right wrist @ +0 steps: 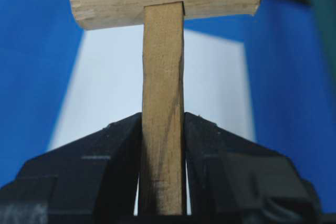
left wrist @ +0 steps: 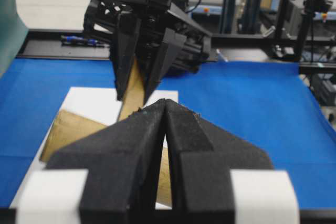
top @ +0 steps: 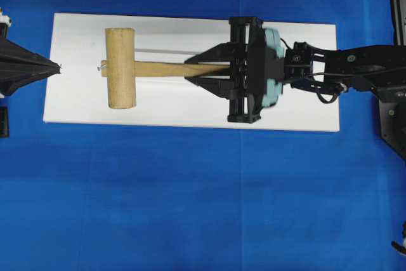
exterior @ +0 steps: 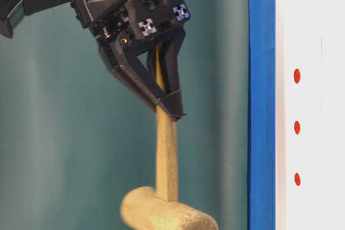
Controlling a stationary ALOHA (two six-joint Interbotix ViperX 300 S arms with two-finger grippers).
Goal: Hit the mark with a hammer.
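The hammer [top: 120, 68] is a light wooden mallet with its thick head toward the left. My right gripper [top: 187, 70] is shut on its flat handle [right wrist: 163, 77], and the fingers [right wrist: 210, 140] press both sides. The table-level view shows the hammer [exterior: 167, 149] held clear of the white block [exterior: 318, 52]. Three red dots line the block there. The mark [exterior: 297, 76] looks slightly the largest. From overhead, the hammer is over the block's [top: 190, 109] left half and no dots show. My left gripper [top: 58, 66] is shut and empty at the block's left edge, pointing at the head.
A blue cloth [top: 190, 195] covers the table around the white block. The right arm [top: 355, 68] reaches in from the right side. In the left wrist view, dark frames and cables [left wrist: 252, 14] stand beyond the table's far edge.
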